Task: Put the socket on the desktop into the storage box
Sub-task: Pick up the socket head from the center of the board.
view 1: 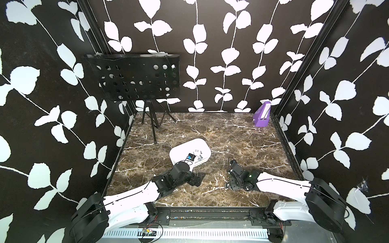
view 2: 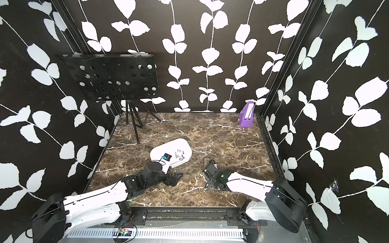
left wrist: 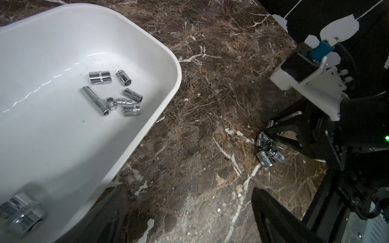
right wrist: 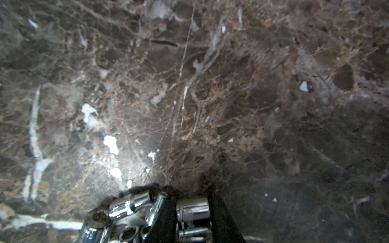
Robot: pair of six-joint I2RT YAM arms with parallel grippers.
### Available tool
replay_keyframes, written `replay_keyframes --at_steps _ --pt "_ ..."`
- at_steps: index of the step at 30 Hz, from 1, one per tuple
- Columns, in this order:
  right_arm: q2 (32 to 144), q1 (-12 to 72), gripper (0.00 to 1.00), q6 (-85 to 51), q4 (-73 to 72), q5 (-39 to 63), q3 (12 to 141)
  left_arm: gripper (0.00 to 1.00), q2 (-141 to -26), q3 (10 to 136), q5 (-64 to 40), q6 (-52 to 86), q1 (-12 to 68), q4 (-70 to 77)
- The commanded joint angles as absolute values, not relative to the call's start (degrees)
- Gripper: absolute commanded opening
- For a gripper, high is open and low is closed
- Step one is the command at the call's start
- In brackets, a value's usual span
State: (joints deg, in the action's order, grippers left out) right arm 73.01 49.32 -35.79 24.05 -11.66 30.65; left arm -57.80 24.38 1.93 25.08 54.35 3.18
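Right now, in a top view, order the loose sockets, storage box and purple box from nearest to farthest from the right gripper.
1. loose sockets, at the right gripper.
2. storage box, farther back, to its left.
3. purple box, far right corner.

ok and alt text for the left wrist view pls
A white storage box holds a cluster of small chrome sockets, with one larger socket lying apart from them. Beside the box, on the brown marble desktop, the right arm's end effector is down at a pile of more sockets.
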Motion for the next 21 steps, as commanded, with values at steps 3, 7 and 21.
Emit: replay_keyframes --at_steps 3,7,21 --pt "74.4 48.7 0.24 -36.1 23.9 -11.8 30.9 0.93 -56.9 25.7 1.6 25.5 54.6 3.2" --pt "73.5 48.6 0.21 -35.9 23.9 -11.9 30.8 0.93 -56.7 25.5 1.7 25.5 54.6 3.3" --pt "54.6 48.6 0.14 -34.4 22.7 -15.5 27.7 0.94 -49.0 23.9 13.1 25.9 54.6 -1.2"
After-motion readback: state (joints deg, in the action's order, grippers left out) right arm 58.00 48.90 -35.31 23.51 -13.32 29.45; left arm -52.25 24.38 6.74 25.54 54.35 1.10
